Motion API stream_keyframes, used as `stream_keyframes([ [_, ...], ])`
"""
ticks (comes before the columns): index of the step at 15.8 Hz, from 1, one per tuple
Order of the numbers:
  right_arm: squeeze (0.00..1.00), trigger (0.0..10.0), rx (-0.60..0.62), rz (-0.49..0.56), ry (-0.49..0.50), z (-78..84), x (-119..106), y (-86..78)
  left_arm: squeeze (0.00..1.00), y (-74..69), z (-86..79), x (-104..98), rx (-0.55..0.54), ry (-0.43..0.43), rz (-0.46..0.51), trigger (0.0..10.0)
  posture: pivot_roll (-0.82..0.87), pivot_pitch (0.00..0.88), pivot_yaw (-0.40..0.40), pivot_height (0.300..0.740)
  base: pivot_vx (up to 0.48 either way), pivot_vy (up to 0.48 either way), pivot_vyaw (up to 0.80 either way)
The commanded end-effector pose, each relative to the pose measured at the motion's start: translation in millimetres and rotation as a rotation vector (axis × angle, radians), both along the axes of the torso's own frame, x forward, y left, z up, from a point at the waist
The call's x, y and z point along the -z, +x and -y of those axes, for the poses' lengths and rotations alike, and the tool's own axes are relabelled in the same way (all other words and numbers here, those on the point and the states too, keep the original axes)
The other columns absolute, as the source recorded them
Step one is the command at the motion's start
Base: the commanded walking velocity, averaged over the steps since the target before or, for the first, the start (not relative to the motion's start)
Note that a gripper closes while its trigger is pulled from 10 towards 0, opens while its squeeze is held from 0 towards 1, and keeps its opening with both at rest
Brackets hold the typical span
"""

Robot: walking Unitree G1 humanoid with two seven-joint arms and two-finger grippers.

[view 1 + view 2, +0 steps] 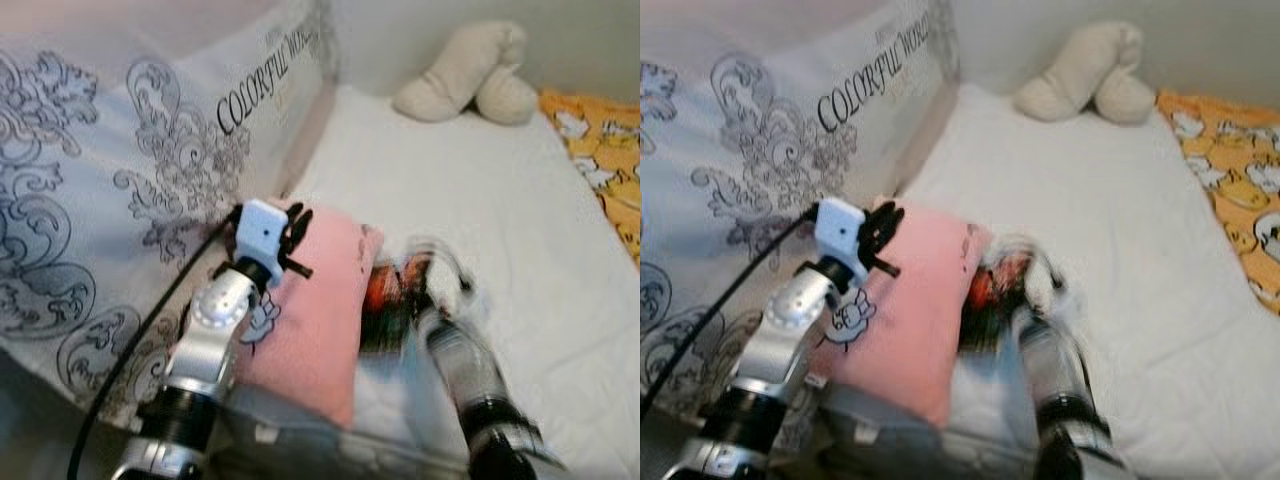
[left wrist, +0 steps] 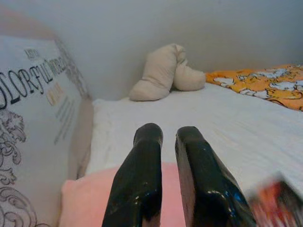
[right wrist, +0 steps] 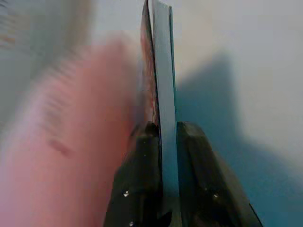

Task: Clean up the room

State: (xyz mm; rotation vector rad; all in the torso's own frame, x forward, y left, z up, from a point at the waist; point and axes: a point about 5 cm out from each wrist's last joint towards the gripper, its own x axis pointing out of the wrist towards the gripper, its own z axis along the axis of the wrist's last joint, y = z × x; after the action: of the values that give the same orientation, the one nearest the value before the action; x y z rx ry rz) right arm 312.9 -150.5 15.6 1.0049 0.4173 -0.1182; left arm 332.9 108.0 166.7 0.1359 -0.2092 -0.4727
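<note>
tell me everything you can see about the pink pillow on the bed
The pink pillow is soft, plain fabric with a small cartoon print near one lower corner. It lies on the white sheet at the bed's near edge, beside the patterned bed rail. The left end effector hovers at its upper left edge, fingers nearly together. A thin book, gripped by the right end effector, sits along its right side.
</note>
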Motion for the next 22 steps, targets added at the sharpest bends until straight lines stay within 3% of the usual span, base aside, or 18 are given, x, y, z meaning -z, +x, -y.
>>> stream_keyframes([
  [1, 0.0, 0.0, -0.025, 0.015, 0.016, -2.8, -3.2, 3.5, 0.0, -3.0, 3.5, 1.1, 0.025, 0.007, -0.01, 10.0, 0.29, 0.042, 0.013, 0.74, 0.0, 0.0, 0.0],
  [4, 0.0, 0.0, -0.095, -0.058, -0.172, 14.8, 11.7, -9.3, 0.0, -4.4, 6.0, -3.9, 0.034, -0.008, -0.003, 10.0, 0.28, 0.041, 0.01, 0.74, 0.0, 0.0, 0.0],
  [5, 0.0, 0.0, -0.132, -0.039, -0.348, 24.2, 4.9, -3.5, 0.0, -5.1, 9.2, -4.0, 0.035, -0.024, -0.006, 10.0, 0.27, 0.04, 0.01, 0.74, 0.0, 0.0, 0.0],
  [6, 0.0, 0.0, -0.132, -0.039, -0.348, 24.2, 4.9, -3.5, 0.0, -5.1, 9.2, -4.0, 0.035, -0.024, -0.006, 10.0, 0.27, 0.04, 0.01, 0.74, 0.0, 0.0, 0.0],
  [7, 0.0, 0.0, -0.148, -0.001, -0.45, 28.0, -6.0, 6.7, 0.0, -8.6, 15.4, -1.3, 0.046, -0.039, -0.014, 10.0, 0.26, 0.04, 0.014, 0.74, 0.0, 0.0, 0.0],
  [9, 0.0, 0.0, -0.169, 0.012, -0.505, 24.0, -8.6, 9.7, 0.0, -11.6, 21.1, -0.3, 0.066, -0.046, -0.019, 10.0, 0.27, 0.042, 0.013, 0.74, 0.0, 0.0, 0.0],
  [12, 0.0, 0.0, -0.174, 0.009, -0.547, 16.0, -10.3, 12.8, 0.0, -20.5, 27.6, 1.5, 0.133, -0.032, -0.018, 10.0, 0.28, 0.053, 0.003, 0.74, 0.0, 0.0, 0.0],
  [14, 0.0, 0.0, -0.17, 0.002, -0.523, 11.5, -9.8, 13.3, 0.0, -35.1, 39.5, 9.7, 0.323, -0.015, -0.093, 10.0, 0.29, 0.06, 0.0, 0.74, 0.0, 0.0, 0.0],
  [15, 0.0, 0.0, -0.17, -0.007, -0.504, 7.7, -9.4, 13.7, 0.0, -50.3, 44.4, 17.3, 0.475, 0.038, -0.143, 10.0, 0.3, 0.063, -0.001, 0.74, 0.0, 0.0, 0.0],
  [17, 0.0, 0.0, -0.157, -0.031, -0.478, 6.6, -8.0, 13.4, 0.0, -66.3, 44.3, 22.7, 0.59, 0.127, -0.173, 10.0, 0.32, 0.069, -0.003, 0.74, 0.0, 0.0, 0.0],
  [20, 0.0, 0.0, -0.135, -0.038, -0.451, 7.2, -10.5, 16.1, 0.0, -75.8, 41.6, 24.1, 0.646, 0.217, -0.182, 10.0, 0.34, 0.072, -0.006, 0.74, 0.0, 0.0, 0.0],
  [22, 0.0, 0.0, -0.121, -0.024, -0.418, 4.5, -15.4, 20.4, 0.0, -75.9, 39.4, 20.2, 0.635, 0.223, -0.179, 10.0, 0.35, 0.075, -0.007, 0.74, 0.0, 0.0, 0.0],
])
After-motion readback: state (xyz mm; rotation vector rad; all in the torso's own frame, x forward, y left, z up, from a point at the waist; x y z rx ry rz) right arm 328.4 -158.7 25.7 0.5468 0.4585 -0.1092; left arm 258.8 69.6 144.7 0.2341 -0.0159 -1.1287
